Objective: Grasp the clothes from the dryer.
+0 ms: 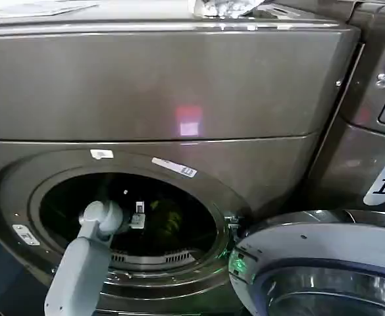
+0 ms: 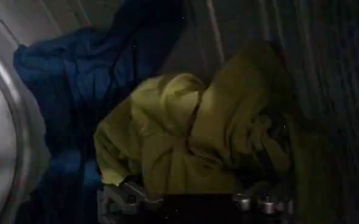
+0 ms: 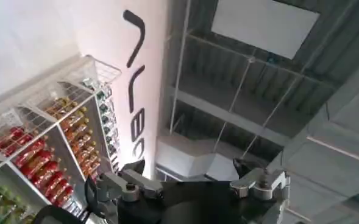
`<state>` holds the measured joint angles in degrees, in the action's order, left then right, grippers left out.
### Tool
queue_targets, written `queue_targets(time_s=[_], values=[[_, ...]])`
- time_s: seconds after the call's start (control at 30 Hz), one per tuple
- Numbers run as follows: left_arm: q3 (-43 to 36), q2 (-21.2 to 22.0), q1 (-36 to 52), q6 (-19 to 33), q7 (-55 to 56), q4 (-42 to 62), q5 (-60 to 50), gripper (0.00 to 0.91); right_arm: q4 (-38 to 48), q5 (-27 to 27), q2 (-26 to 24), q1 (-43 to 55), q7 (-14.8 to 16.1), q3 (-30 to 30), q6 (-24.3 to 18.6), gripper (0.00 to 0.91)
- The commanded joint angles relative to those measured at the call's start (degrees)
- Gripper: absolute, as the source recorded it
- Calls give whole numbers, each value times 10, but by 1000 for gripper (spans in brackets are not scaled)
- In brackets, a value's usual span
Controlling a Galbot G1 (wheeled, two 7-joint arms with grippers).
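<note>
The dryer (image 1: 153, 92) is a bronze-grey front-loader whose round porthole stands open. My left arm reaches into the drum, and its gripper (image 1: 138, 217) hangs just short of the clothes (image 1: 169, 220), a yellow-green wad. In the left wrist view the clothes (image 2: 185, 134) lie bunched right in front of my left gripper (image 2: 188, 198). Its fingers (image 2: 115, 201) are spread wide, open, with the wad's near edge between them. My right gripper (image 3: 188, 176) is open, holds nothing and points up at a ceiling.
Dark blue fabric (image 2: 88, 73) lies beside and behind the yellow-green wad in the drum. The chrome-rimmed door (image 1: 324, 263) hangs open at lower right. A white "1" sticker (image 1: 384, 178) shows on the panel to the right. Shelves of bottles (image 3: 51, 146) appear in the right wrist view.
</note>
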<state>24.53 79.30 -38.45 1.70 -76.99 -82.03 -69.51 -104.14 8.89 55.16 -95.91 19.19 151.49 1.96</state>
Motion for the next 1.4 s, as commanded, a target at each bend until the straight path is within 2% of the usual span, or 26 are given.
queue_targets(time_s=[0.03,0.4,0.8,1.07,1.33,1.4], values=[[3,5,-2,2,-2,12,-10,0,-1,3,-1,0,1,1,0,907],[1,7,-3,-1,4,7,-9,0,-2,5,-2,-5,1,6,-1,907],[1,26,-15,-52,84,-24,9,0,3,4,-10,-7,1,5,0,907],[-32,29,-33,-144,211,-68,47,0,11,7,-19,-12,7,8,0,907],[-50,21,-49,-147,360,-101,122,0,8,-1,-18,-5,1,-2,-1,907],[-52,23,-51,-155,430,-104,162,0,8,-5,-19,-4,-4,-4,0,907]])
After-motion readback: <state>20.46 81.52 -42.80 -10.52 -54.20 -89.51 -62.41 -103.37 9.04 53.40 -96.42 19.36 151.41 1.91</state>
